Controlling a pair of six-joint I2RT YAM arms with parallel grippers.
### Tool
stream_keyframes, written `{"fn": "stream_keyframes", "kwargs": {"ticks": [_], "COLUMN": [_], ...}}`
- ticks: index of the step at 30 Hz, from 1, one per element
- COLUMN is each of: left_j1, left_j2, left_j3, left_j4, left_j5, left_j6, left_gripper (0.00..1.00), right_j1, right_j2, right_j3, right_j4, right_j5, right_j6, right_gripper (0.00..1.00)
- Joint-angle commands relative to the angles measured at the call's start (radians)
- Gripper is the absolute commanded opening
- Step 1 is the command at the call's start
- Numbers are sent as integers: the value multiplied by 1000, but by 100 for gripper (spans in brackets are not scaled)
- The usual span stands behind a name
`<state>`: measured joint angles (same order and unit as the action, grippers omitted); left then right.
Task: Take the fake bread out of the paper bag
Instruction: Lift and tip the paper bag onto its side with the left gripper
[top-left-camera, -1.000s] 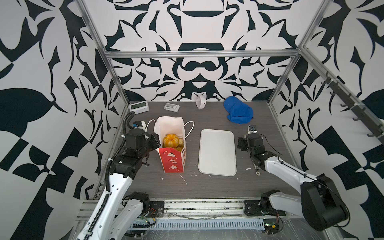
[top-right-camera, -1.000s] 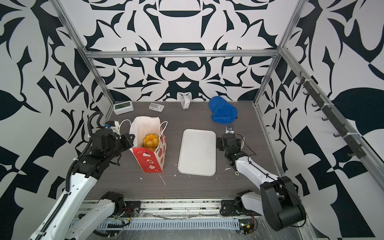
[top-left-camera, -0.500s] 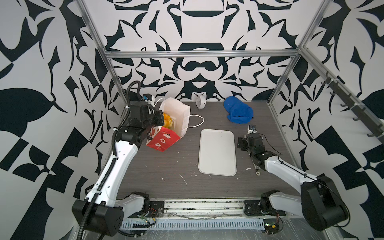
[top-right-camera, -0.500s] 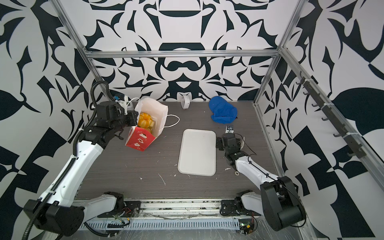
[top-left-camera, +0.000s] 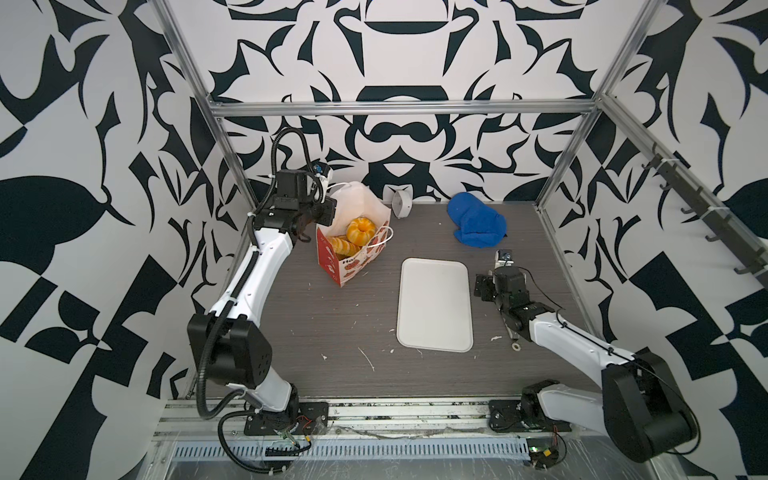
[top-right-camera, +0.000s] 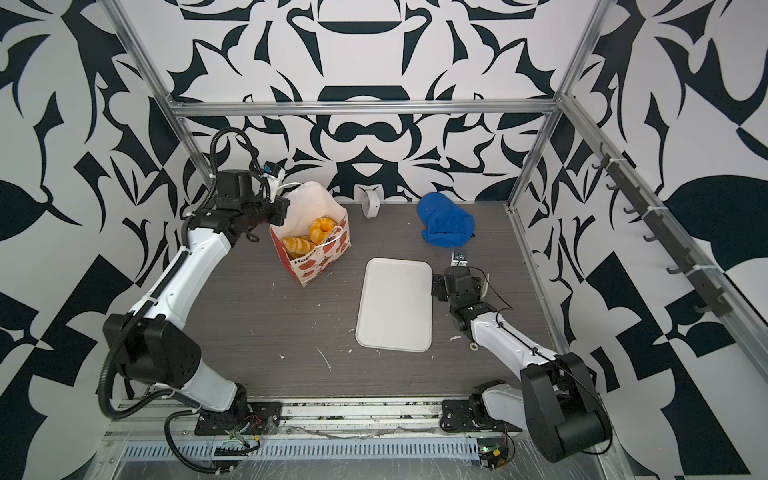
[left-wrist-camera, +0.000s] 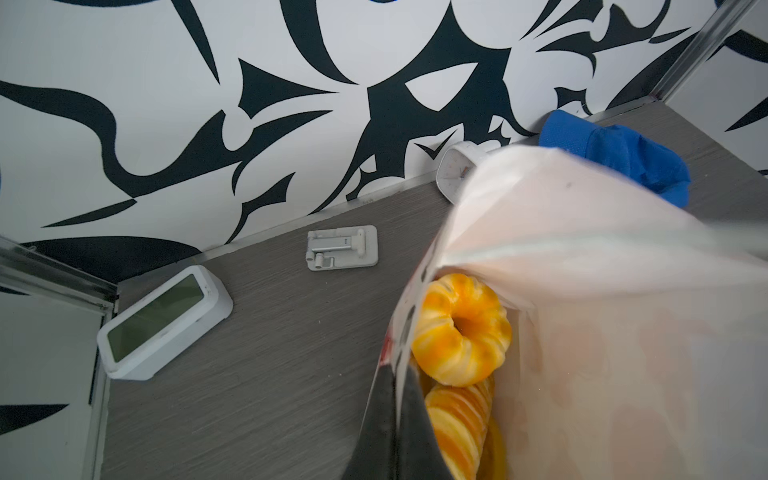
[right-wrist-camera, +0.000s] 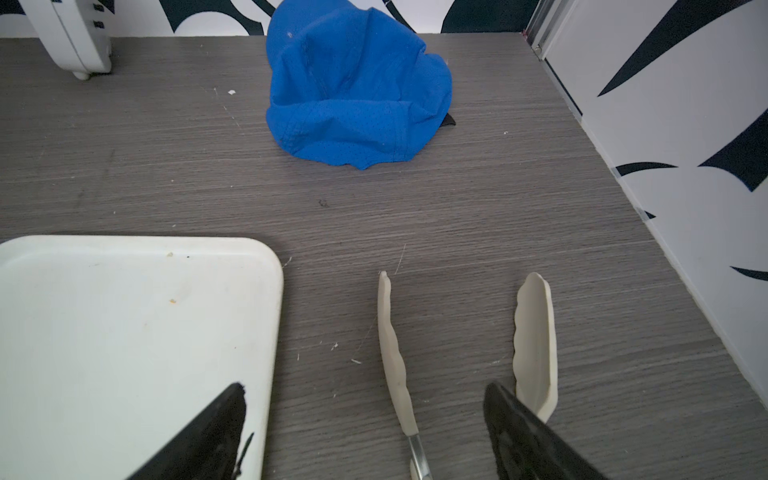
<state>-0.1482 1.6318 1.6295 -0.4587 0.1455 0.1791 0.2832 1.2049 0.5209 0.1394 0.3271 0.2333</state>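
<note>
Left wrist view puts the left tool (left-wrist-camera: 399, 415) at the frame's edge, its dark fingers clenched on the rim of the tall red-and-white paper gift bag (left-wrist-camera: 623, 332). Just inside that rim lies the glossy golden-orange fake bread (left-wrist-camera: 461, 328): a ridged ring on top and a second ridged pastry beneath it, all of it inside the bag. In both top views the bag (top-left-camera: 353, 266) (top-right-camera: 320, 262) leans tilted from the tool near the back left of the grey wood-grain surface (top-left-camera: 332, 332); whether its base touches down I cannot tell. Near it on the surface sit a white digital clock (left-wrist-camera: 166, 320) and a small grey-white folding stand (left-wrist-camera: 343, 247). The right tool (right-wrist-camera: 365, 386) hovers released, jaws wide, just beside the flat white tray (right-wrist-camera: 124, 332), with cream-tipped tongs (right-wrist-camera: 390, 340) lying below it and a crumpled blue cloth cap (right-wrist-camera: 357, 95) farther back.
</note>
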Motion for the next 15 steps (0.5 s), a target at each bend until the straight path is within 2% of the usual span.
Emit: {"fn": "stream_keyframes", "kwargs": {"ticks": [1, 6, 9, 12, 15], "left_j1": [33, 48, 48, 48, 47], "left_j2": [37, 145, 183, 185, 145], "left_j3": [139, 288, 321, 257, 108], "left_j4": [9, -47, -55, -7, 111], "left_j5": [75, 85, 85, 76, 79], "left_j6": [72, 161, 206, 227, 223], "left_gripper": [0, 0, 0, 0, 0], "right_j1": [4, 5, 4, 4, 4], "right_j2": [-22, -28, -34, -39, -41], "right_j3": [19, 16, 13, 9, 9], "right_j4": [19, 15, 14, 16, 14], "right_j5": [0, 0, 0, -1, 3], "right_j6": [3, 5, 4, 6, 8], "right_gripper": [91, 91, 91, 91, 91]}}
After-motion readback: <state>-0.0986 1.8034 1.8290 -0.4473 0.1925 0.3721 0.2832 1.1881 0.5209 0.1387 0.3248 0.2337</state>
